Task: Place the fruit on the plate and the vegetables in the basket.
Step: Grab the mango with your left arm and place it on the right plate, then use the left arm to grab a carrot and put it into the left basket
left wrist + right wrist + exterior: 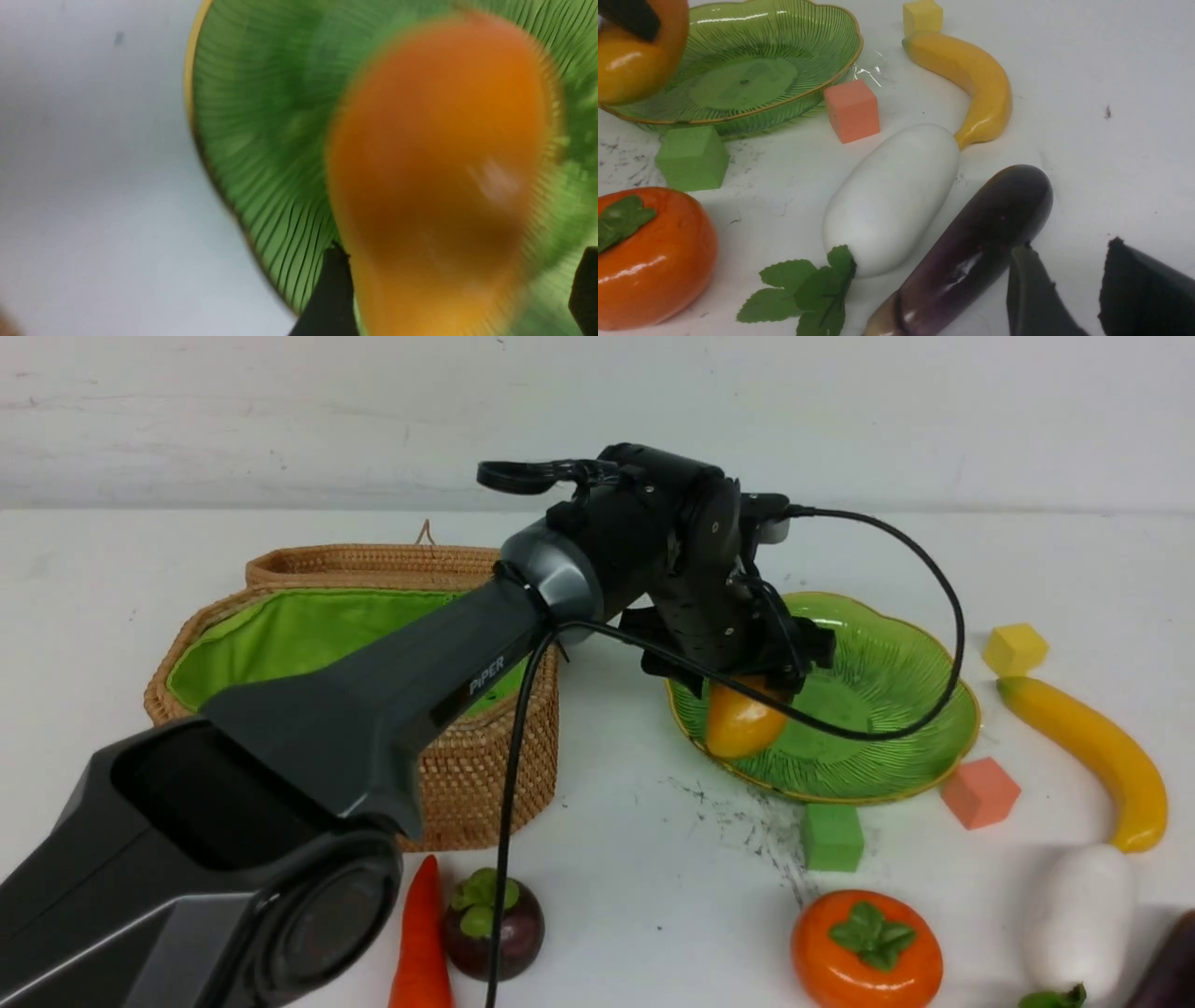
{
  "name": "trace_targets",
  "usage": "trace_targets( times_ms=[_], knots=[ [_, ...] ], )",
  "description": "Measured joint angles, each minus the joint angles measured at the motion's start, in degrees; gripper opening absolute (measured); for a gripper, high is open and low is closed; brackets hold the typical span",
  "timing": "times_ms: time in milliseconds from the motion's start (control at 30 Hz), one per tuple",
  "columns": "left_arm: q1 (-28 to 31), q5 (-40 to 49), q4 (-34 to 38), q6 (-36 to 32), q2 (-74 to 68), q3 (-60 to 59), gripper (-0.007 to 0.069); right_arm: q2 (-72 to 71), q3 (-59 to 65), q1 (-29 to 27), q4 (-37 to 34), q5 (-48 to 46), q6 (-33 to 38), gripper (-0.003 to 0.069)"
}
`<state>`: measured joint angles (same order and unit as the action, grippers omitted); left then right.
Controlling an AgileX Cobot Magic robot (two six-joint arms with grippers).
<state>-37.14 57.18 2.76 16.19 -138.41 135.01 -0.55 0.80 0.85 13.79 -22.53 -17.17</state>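
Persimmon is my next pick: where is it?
Front view, right of centre at the near edge: the persimmon lies just before the green cube, left of the white vegetable.

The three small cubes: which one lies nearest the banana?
The yellow cube, beside the far end of the banana; the pink cube and green cube sit by the plate.

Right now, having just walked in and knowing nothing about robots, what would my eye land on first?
The big black left arm stretches across the front view, its left gripper over the shallow ribbed green plate at centre right, a glossy orange-yellow oval mango just beneath it. To the plate's left sits the open brown woven wicker basket with bright green lining.
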Motion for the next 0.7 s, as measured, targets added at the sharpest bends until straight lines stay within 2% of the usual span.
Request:
trace_targets(
  times_ms=[167,433,600,700],
  knots=[
    [0.0,4.35,-0.2,-4.43,2.77,0.04,0.0611,0.0,0.0,0.0,0.0,0.0,0.0,0.0245],
    [0.0,13.69,-2.43,-7.07,11.45,-0.55,0.0576,0.0,0.0,0.0,0.0,0.0,0.0,0.0245],
    [0.0,14.15,-5.46,-5.42,24.22,-6.9,0.0573,0.0,0.0,0.0,0.0,0.0,0.0,0.0245],
    [0.0,14.23,-8.37,-4.35,37.72,-17.39,0.0573,0.0,0.0,0.0,0.0,0.0,0.0,0.0245]
  ],
)
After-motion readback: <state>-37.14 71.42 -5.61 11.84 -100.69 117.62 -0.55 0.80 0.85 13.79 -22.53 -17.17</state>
